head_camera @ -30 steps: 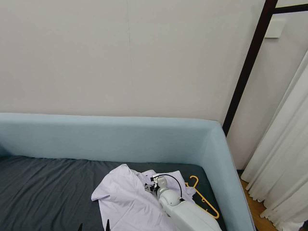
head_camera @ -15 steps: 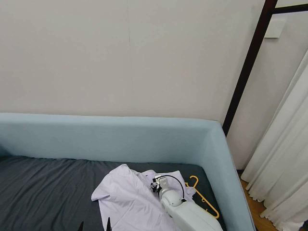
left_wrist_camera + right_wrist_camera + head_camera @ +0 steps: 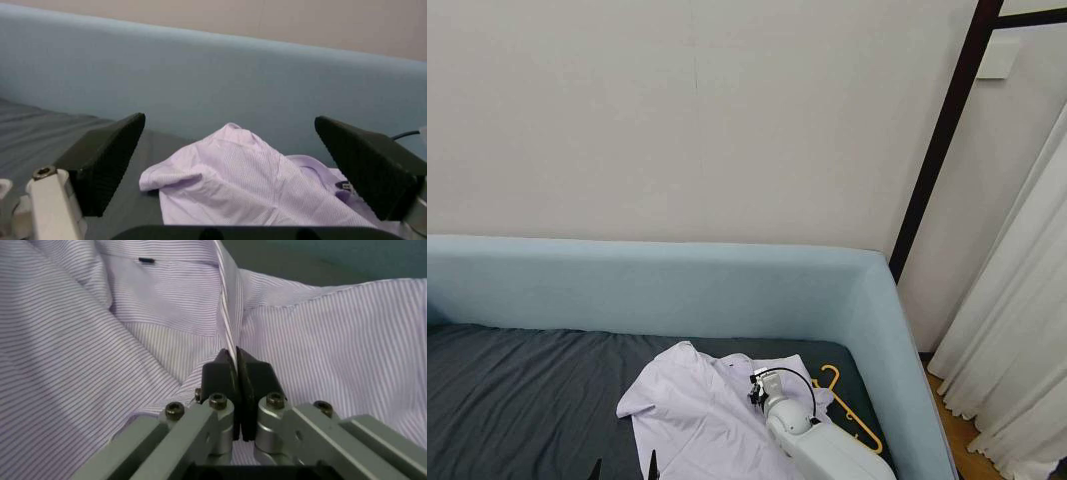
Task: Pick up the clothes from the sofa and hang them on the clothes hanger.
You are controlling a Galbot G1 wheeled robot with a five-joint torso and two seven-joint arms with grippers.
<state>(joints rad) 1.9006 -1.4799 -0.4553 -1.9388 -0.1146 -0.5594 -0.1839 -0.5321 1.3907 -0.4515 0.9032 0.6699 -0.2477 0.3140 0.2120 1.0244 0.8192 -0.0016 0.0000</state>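
Note:
A lilac striped shirt (image 3: pixel 682 405) lies crumpled on the dark grey sofa seat (image 3: pixel 517 380), near its right end. My right gripper (image 3: pixel 754 390) rests on the shirt by the collar. In the right wrist view it (image 3: pixel 235 356) is shut on a raised fold of the shirt (image 3: pixel 133 315). A yellow hanger (image 3: pixel 852 415) lies on the seat just right of the shirt, partly behind my right arm. My left gripper (image 3: pixel 623 468) hovers high in front of the shirt; in the left wrist view it (image 3: pixel 227 122) is open, nothing between its fingers, with the shirt (image 3: pixel 247 180) ahead.
The sofa's light blue backrest (image 3: pixel 647 290) and right armrest (image 3: pixel 897 370) wall in the seat. A black rack post (image 3: pixel 937 150) rises by the wall at right, white curtains (image 3: pixel 1017 360) beside it. The seat left of the shirt is bare.
My right wrist has shifted slightly to the right over the shirt. The shirt, hanger and left gripper stay where they were.

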